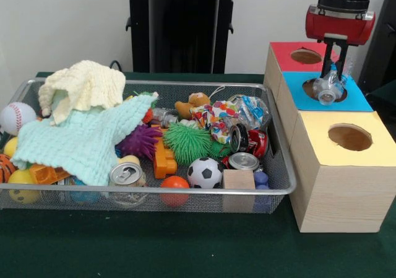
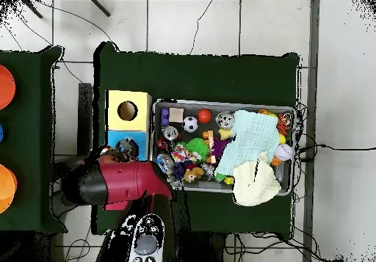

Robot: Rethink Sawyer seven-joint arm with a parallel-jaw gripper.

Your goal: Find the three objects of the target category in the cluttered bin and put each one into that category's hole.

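My gripper is shut on a small see-through plastic bottle and holds it just above the blue-surround hole in the wooden box to the right of the bin. In the overhead view the bottle sits over the blue box, with the red arm reaching to it. Another clear bottle with blue-and-white print lies at the back right of the wire-mesh bin. A further clear piece lies mid-bin; I cannot tell what it is.
A red-surround hole is behind the blue one and a yellow-surround hole in front. The bin holds two knitted cloths, drink cans, balls, a wooden block and several toys.
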